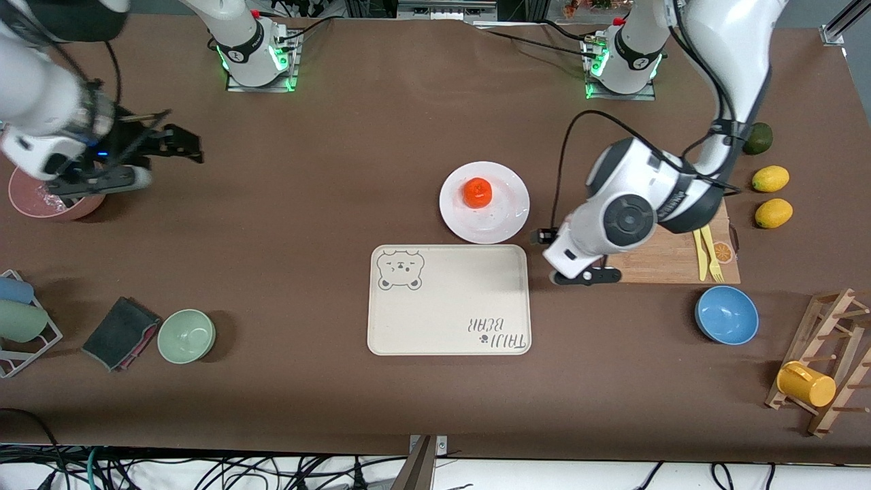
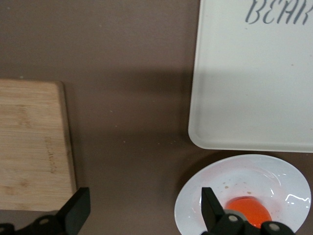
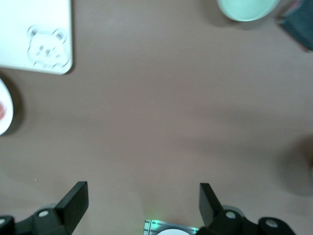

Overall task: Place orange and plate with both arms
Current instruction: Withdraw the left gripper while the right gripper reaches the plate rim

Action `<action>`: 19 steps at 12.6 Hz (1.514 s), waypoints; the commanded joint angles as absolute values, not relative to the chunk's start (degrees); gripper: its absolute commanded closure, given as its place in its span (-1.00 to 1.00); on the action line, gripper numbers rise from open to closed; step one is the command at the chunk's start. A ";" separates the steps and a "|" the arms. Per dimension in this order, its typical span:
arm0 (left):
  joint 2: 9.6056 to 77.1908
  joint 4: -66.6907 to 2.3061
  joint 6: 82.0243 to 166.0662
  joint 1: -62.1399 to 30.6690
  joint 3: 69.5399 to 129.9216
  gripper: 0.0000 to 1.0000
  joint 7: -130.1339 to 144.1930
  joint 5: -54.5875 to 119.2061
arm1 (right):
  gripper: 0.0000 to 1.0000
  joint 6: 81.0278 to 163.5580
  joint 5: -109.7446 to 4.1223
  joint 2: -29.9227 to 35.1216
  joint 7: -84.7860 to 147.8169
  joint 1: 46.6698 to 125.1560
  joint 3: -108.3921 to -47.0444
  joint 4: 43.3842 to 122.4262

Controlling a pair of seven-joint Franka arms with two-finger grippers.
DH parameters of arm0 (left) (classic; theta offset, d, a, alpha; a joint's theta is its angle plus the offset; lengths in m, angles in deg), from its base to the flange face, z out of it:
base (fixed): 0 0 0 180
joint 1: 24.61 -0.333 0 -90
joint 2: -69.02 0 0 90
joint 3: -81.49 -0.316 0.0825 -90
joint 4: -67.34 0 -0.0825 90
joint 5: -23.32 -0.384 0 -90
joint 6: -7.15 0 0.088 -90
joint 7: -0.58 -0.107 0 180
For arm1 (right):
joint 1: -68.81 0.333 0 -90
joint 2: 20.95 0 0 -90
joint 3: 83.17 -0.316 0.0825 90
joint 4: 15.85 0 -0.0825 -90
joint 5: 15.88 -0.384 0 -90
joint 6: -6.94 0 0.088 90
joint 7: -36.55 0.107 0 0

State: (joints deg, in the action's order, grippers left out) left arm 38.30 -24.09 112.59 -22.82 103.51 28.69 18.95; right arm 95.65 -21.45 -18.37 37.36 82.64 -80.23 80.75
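Orange [image 1: 478, 192] seated on white plate [image 1: 507, 218], plate set on counter [image 1: 306, 224] just farther than bear tray [image 1: 449, 299], left tool [image 2: 142, 208] spread wide between plate and cutting board [image 1: 670, 258], right tool [image 3: 142, 205] spread wide above bare counter beside pink bowl [image 1: 30, 201].

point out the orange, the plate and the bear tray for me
orange [image 1: 477, 192], front view, middle of the fruit's top
plate [image 1: 512, 216], front view, bare white surface near the rim, on the side toward the left arm's end
bear tray [image 1: 449, 306], front view, plain middle of the tray
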 commanded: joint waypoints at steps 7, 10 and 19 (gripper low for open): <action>41.23 -17.65 102.88 -32.07 103.99 -1.00 15.08 14.09 | -1.00 111.11 -53.81 -0.22 37.69 91.91 -81.84 85.20; 46.59 -15.89 98.82 -33.22 102.69 -1.00 14.73 14.26 | -1.00 129.40 -66.63 4.17 36.73 97.36 -85.70 90.31; 62.85 -19.57 92.66 -19.43 82.99 -1.00 8.14 20.33 | -1.00 144.04 -94.36 15.52 8.51 99.23 -92.92 91.81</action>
State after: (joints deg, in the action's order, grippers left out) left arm 58.82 -15.89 92.78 -21.33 85.02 9.75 19.34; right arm 143.38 -92.99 15.63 10.67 99.72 -92.31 91.34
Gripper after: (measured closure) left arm 0.000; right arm 0.000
